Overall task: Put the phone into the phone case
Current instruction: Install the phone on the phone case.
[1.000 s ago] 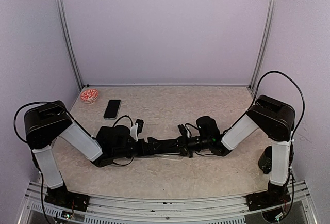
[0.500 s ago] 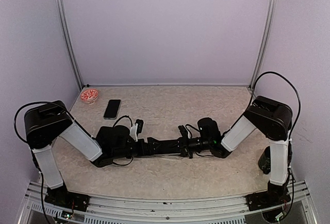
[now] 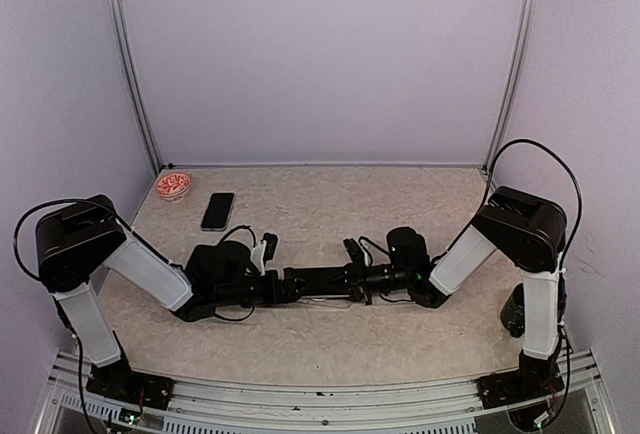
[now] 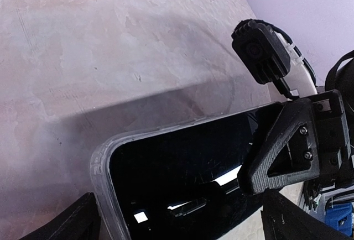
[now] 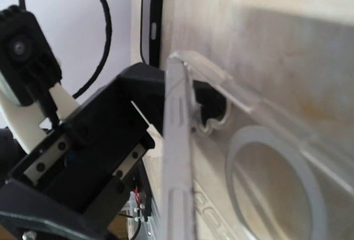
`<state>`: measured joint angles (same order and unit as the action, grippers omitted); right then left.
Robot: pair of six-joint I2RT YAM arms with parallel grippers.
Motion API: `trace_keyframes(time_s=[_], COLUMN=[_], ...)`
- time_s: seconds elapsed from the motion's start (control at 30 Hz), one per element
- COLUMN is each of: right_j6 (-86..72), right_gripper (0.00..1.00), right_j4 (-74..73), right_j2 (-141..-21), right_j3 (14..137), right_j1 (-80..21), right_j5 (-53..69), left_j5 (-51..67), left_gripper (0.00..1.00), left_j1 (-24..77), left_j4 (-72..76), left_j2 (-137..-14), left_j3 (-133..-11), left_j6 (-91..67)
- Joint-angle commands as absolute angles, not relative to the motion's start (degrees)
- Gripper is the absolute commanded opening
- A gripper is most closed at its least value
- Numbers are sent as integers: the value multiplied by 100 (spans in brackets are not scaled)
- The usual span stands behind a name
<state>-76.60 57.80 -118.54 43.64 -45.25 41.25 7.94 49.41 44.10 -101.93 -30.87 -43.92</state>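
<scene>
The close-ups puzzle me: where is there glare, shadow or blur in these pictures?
Top view: evenly lit and sharp, with only faint shadows on the table. Left wrist view: the clear case looks dark and glossy with bright glints, and a broad shadow lies on the table behind it. Right wrist view: the case's near edge is blurred, probably because it is too close to the lens.
</scene>
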Motion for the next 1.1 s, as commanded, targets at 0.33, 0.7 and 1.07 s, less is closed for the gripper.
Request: trace_keyframes(time_s=[0.33, 0.7, 1.07], right_j6=[-7419, -7559, -7546], right_gripper=[0, 0, 0], right_j4=[6242, 6443, 6701], right_j2=[-11772, -12074, -12084], right_j3=[4531, 4545, 4387], right_j1=[-4560, -4592, -4591], right_j5=[4505, 4611, 4697], left_j5=[1692, 2151, 2422], left_gripper=[97, 82, 52], left_j1=[4904, 4906, 4896], left_j4=[5147, 5741, 6432], left_j2=[-10004, -10051, -10162], left_j3=[-3085, -3062, -2916], left_j6=[-4293, -4321, -4508])
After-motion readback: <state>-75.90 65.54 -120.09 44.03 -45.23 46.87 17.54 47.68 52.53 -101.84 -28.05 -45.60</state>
